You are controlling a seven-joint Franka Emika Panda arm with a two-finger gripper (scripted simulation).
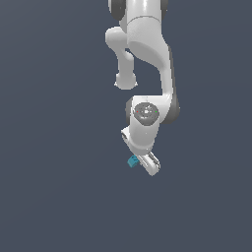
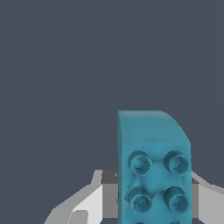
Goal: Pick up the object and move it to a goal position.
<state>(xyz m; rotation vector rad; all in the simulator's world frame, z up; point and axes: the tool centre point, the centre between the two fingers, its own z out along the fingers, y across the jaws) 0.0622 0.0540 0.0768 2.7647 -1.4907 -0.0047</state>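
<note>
The object (image 2: 153, 148) is a small teal-blue block with round studs on the face turned toward the wrist camera. It fills the lower middle of the wrist view and sits between the two grey-white fingers (image 2: 89, 199), whose pads press on its sides. My gripper (image 2: 151, 192) is shut on it. In the exterior view the object (image 1: 132, 161) pokes out at the left side of the white gripper (image 1: 141, 163), which hangs at the low end of the bent arm. The block's lower end is cut off by the wrist view's edge.
Around the arm (image 1: 147, 54) there is only a plain dark grey-blue surface (image 1: 49, 197) in both views. No other object, container or edge shows.
</note>
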